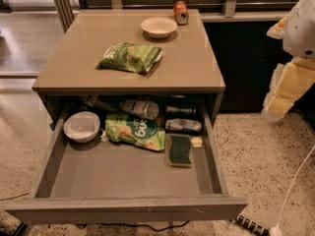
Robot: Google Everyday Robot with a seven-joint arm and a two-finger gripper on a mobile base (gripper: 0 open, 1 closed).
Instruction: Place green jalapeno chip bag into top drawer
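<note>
Crinkled dark-green foil jalapeno chip bag lies on taupe cabinet top; wide grey-taupe top drawer stands open below; yellow-white gripper at far right, well apart from bag & drawer; open/closed: can't tell.

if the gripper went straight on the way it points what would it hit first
Probably the speckled floor right of the open top drawer: the gripper, at the right edge, points down and slightly left, beside the cabinet. Depth is unclear.
</note>
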